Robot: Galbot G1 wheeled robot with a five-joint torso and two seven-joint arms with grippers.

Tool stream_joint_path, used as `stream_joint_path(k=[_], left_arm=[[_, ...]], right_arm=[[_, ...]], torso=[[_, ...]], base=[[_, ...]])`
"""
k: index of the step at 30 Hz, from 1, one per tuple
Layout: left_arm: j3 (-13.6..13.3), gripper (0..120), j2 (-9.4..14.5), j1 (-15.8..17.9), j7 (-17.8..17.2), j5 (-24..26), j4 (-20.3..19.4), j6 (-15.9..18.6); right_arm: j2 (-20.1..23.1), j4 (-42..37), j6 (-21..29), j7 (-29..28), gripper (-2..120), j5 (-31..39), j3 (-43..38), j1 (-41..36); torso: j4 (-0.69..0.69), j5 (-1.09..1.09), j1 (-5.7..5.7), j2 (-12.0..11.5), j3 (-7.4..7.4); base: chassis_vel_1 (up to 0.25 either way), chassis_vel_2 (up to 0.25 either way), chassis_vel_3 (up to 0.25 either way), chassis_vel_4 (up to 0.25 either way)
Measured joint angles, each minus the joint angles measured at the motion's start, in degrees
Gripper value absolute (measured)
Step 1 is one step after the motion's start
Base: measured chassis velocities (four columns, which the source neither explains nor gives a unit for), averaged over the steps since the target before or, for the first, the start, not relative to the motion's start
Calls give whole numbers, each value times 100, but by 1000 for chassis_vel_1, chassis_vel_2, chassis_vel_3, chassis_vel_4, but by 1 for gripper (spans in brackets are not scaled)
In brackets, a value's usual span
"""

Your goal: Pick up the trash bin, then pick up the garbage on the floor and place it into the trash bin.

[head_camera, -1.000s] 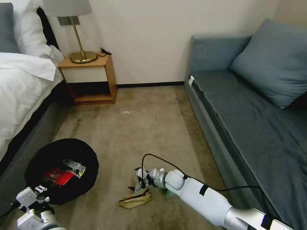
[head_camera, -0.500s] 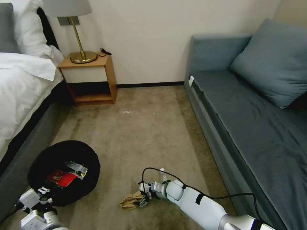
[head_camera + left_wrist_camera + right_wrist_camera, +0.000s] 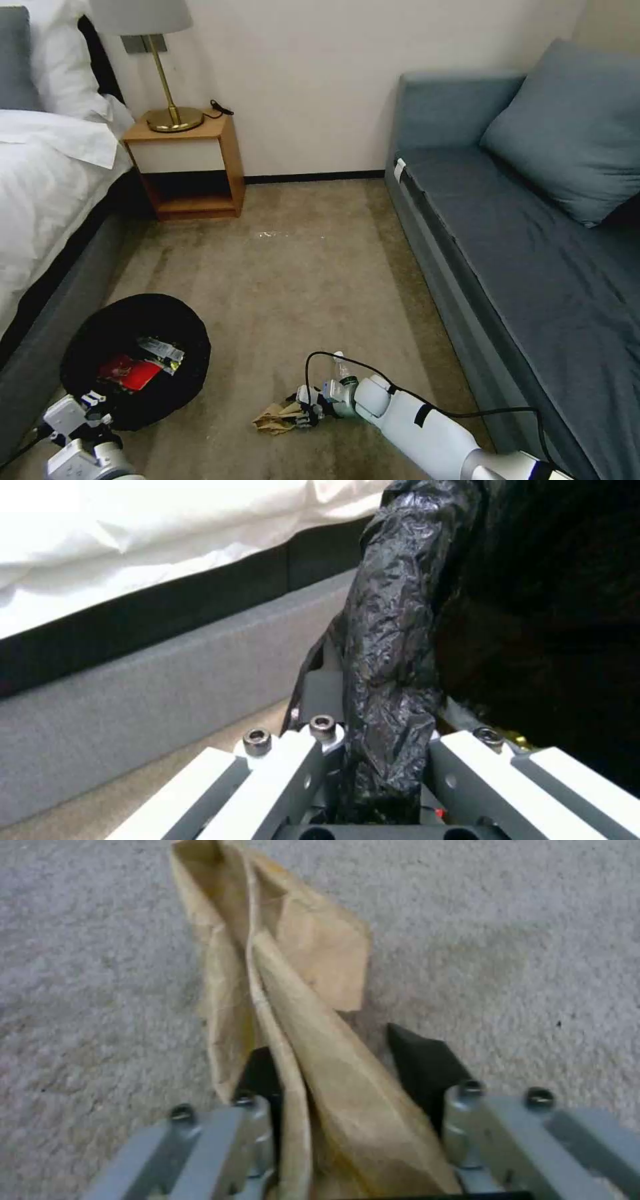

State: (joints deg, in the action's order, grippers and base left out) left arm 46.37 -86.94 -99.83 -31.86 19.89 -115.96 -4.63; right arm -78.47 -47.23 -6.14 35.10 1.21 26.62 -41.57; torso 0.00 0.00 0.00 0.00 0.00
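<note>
So we're at the paper pickup part. The right gripper (image 3: 308,413) is down on the carpet (image 3: 293,280) at near centre, with the tan paper scrap (image 3: 275,419) sitting between its fingers (image 3: 417,1065). In the right wrist view the paper fills the gap but the jaws don't look fully pinched yet, so I'd call it closing, not a firm hold.

Over on the near left, the left gripper (image 3: 83,419) is clamped on the bagged rim of the trash bin (image 3: 137,360), which sits right by the bed (image 3: 47,180). A red-and-white wrapper (image 3: 127,371) and another wrapper (image 3: 161,351) are already inside. A small clear bottle (image 3: 341,371) still lies on the floor just behind the right wrist.

Next up, I reckon: squeeze properly, lift without the paper slipping, swing left over the bin opening.
</note>
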Motion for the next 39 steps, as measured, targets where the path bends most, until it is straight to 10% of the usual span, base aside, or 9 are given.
stream_joint_path(k=[11,39], left_arm=[[-19,3,-27,-2,0,-2,8,-4],[-168,3,-382,135,3,-359,139,32]], right_arm=[[-18,59,-73,11,2,104,-87,0],[-410,-1533,-188,-1198,2,3297,-172,598]], torso=[[-1,-2,0,0,0],[0,0,0,0,0]], base=[[0,0,0,0],[0,0,0,0]])
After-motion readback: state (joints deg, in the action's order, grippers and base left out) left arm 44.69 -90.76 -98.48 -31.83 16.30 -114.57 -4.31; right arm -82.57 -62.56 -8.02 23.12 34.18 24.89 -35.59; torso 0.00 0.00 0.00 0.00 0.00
